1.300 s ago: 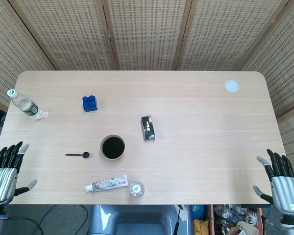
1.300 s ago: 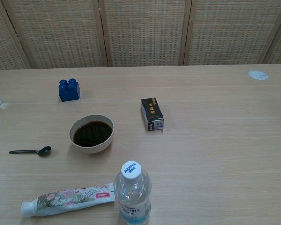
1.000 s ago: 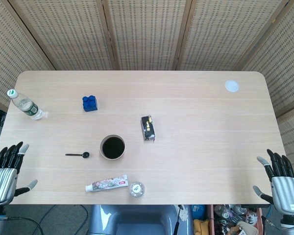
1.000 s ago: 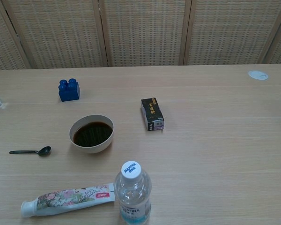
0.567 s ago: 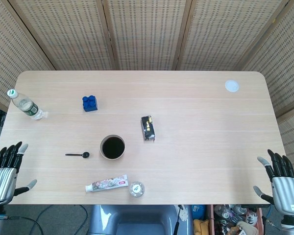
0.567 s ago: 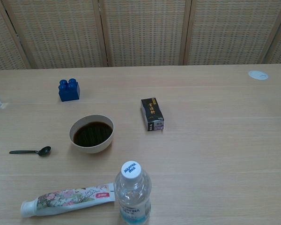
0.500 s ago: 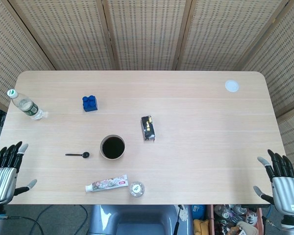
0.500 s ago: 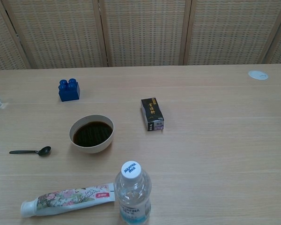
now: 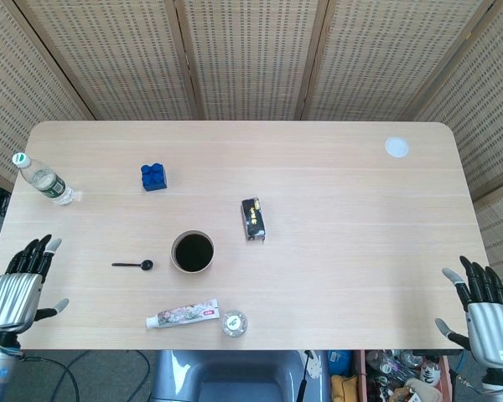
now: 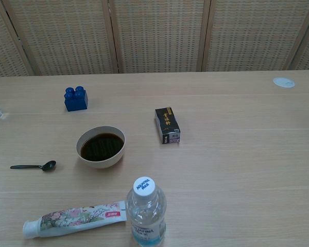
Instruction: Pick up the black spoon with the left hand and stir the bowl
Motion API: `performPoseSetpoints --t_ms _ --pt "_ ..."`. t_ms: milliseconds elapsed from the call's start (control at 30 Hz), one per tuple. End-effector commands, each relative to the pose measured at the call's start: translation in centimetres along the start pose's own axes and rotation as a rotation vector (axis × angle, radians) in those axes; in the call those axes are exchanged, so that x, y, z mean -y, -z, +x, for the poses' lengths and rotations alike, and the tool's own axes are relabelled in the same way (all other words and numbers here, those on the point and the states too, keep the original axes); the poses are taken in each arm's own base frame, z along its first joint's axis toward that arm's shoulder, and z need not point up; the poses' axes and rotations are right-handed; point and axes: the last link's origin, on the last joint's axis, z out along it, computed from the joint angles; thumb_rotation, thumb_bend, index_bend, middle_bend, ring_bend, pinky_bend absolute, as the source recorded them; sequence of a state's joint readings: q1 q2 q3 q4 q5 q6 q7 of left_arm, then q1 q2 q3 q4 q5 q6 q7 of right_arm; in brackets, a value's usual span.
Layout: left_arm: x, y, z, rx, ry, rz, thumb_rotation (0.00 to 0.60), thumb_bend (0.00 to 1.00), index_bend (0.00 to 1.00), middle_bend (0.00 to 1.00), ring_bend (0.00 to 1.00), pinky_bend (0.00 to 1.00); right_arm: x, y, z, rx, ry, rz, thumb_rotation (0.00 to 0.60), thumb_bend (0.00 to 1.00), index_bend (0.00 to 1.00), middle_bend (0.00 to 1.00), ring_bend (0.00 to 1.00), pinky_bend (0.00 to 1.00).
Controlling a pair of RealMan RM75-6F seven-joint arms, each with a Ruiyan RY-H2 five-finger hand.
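Left hand (image 9: 17,289): at the near left corner of the table (image 9: 344,218), over its edge; fingers spread and straight, holding nothing and touching nothing. Seen in the head view only.
Right hand (image 9: 484,316): off the near right corner of the table, fingers spread, holding nothing; its lower part is cut by the frame edge.
Near bottle (image 10: 146,211): stands upright at the near edge, white cap, clear body; its base is cut off in the chest view and only its top shows in the head view.
Toothpaste tube (image 10: 74,218): lies flat just left of the near bottle, cap end to the left.
Black spoon (image 10: 35,166): lies flat on the table, left of the bowl and apart from it, bowl end toward the bowl, handle pointing left; well apart from the left hand.
Bowl (image 10: 100,146): pale, filled with dark liquid, between the black spoon and the black box.
Black box (image 10: 167,125): lies flat to the right of the bowl, a little farther back.
Blue block (image 10: 75,99): behind the bowl, to the left.
Far bottle (image 9: 43,177): stands upright at the far left edge; in the chest view only a sliver of it shows at the frame edge.
White disc (image 9: 396,147): near the far right corner; what it is cannot be told.
Change: the left hand has come down a little since the earlier frames; the right hand has stayed put; the table's things lie as before.
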State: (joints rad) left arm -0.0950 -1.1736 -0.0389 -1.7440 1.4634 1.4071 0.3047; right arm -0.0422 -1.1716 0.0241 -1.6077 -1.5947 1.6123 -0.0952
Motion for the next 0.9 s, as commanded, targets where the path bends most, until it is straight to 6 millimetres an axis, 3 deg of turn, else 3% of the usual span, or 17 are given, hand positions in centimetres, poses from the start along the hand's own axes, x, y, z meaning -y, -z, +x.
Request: performPoseSetpoints --t_ms 33,233,400,900 --pt "0.0 -1.4 -0.4 0.020 -0.041 -0.017 0.600 0.14 0.06 0.24 0.23 0.46 0.0 0.0 0.0 0.000 0.001 0.000 0.600 0.20 0.22 0.11 0.00 0.00" --pt "-0.3 -4.1 -1.5 0.059 -0.092 -0.055 0.600 0.14 0.26 0.54 0.55 0.67 0.0 -0.1 0.1 0.002 0.005 -0.002 0.600 0.20 0.22 0.11 0.00 0.00" --pt "-0.5 -6.1 -2.4 0.091 -0.124 -0.081 0.600 0.14 0.38 0.70 0.67 0.73 0.0 -0.1 0.1 0.004 0.007 -0.004 0.600 0.20 0.22 0.11 0.00 0.00" --pt "-1.4 -10.9 -5.7 0.179 -0.187 -0.115 0.600 0.36 0.45 0.77 0.72 0.75 -0.2 -0.2 0.0 0.012 0.009 -0.010 0.600 0.20 0.22 0.11 0.00 0.00"
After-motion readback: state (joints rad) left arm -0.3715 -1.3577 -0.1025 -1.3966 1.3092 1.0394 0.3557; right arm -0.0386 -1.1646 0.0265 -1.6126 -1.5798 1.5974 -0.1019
